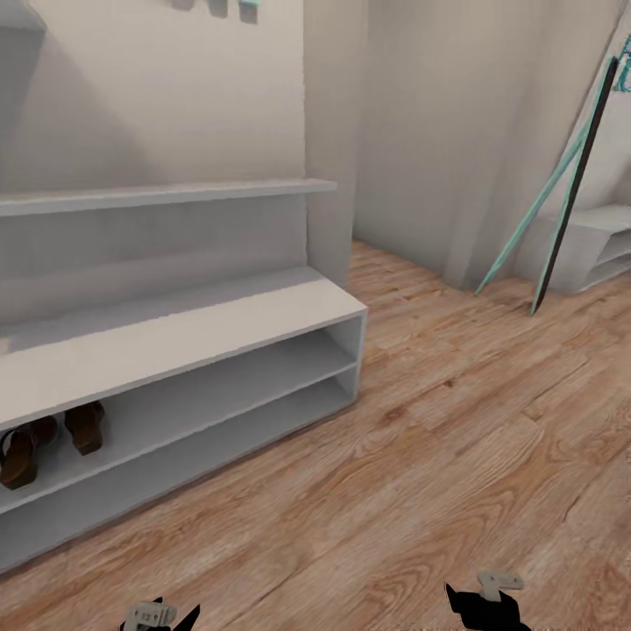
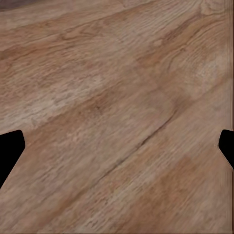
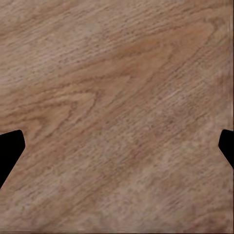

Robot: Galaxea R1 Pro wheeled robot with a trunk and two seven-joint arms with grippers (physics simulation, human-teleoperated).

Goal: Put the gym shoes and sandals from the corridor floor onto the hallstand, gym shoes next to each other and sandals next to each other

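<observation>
The pale grey-white hallstand (image 1: 202,324) fills the left of the head view, with a floating shelf (image 1: 166,194) above it. Two brown sandals (image 1: 86,426) (image 1: 17,456) stand side by side on its upper open shelf at the far left. The gym shoes are out of view. My left gripper (image 1: 158,616) and right gripper (image 1: 486,600) hang low at the bottom edge of the head view. In each wrist view the fingertips (image 2: 10,148) (image 3: 10,148) sit wide apart, open over bare wood-grain corridor floor (image 1: 421,473), with nothing between them.
A teal pole and a dark pole (image 1: 570,184) lean against the wall at the right, beside a low white unit (image 1: 596,241). A wall corner (image 1: 333,131) juts out just behind the hallstand's right end. Plank floor stretches across the middle and right.
</observation>
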